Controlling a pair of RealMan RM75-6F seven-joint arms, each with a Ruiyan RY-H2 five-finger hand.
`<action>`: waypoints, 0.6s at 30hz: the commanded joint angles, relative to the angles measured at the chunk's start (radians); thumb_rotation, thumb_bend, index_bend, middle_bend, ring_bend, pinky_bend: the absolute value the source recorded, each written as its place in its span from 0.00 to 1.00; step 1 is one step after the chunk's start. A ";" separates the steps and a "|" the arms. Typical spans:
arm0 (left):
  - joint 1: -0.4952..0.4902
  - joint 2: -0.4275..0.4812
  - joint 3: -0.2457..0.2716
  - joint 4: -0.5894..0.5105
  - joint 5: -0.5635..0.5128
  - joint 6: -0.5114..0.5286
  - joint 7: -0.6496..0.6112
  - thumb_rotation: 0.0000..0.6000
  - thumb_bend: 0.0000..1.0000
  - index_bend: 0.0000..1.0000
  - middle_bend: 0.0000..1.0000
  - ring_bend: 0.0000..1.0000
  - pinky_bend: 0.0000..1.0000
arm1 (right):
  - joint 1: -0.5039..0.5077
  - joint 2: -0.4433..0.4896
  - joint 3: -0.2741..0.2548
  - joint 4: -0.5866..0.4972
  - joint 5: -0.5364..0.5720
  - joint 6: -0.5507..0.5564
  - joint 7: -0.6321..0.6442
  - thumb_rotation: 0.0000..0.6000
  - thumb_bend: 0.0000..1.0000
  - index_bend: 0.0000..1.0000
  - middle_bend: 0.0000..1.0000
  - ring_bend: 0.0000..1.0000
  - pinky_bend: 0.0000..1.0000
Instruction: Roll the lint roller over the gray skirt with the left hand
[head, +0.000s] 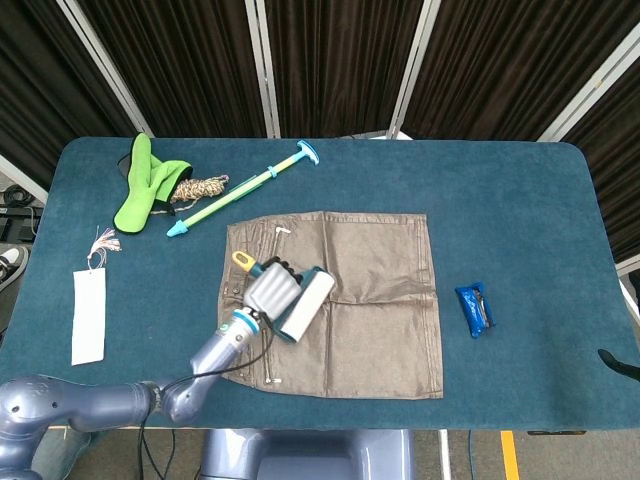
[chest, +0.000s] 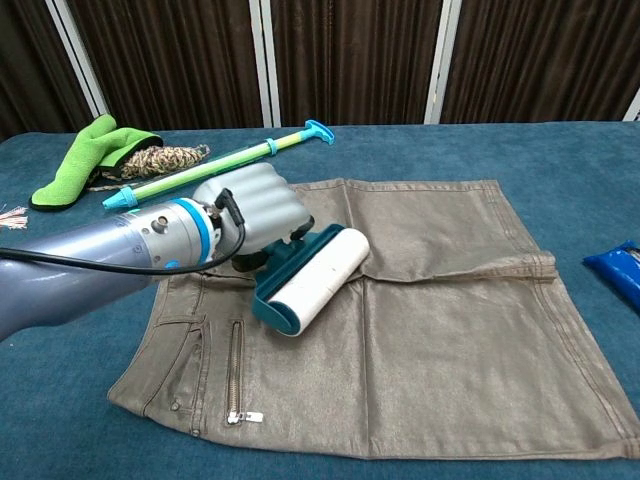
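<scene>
While the left hand (chest: 255, 210) grips the lint roller (chest: 310, 279) on the gray skirt (chest: 440, 330), near its horizontal crease, sticky drag could bunch the loose fabric.

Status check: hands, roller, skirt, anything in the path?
Left hand grips lint roller, roller down on gray skirt. Right hand barely in view at table edge, state unclear. Skirt ahead of roller bare, nothing blocking.

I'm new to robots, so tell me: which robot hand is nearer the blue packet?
Right. The left robot hand holds the lint roller on the skirt, across from the blue packet. The right robot hand is only partly visible.
</scene>
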 joint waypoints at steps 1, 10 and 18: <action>-0.037 -0.036 0.014 -0.009 -0.004 0.005 0.054 1.00 0.88 0.64 0.50 0.40 0.50 | -0.002 0.002 0.001 0.002 0.002 0.002 0.007 1.00 0.00 0.00 0.00 0.00 0.00; -0.096 -0.111 0.033 -0.023 -0.009 0.026 0.130 1.00 0.88 0.65 0.50 0.40 0.50 | -0.008 0.008 0.002 0.006 0.005 0.007 0.026 1.00 0.00 0.00 0.00 0.00 0.00; -0.128 -0.142 0.065 -0.007 -0.010 0.046 0.188 1.00 0.88 0.66 0.51 0.41 0.50 | -0.011 0.010 0.000 0.006 0.001 0.011 0.033 1.00 0.00 0.00 0.00 0.00 0.00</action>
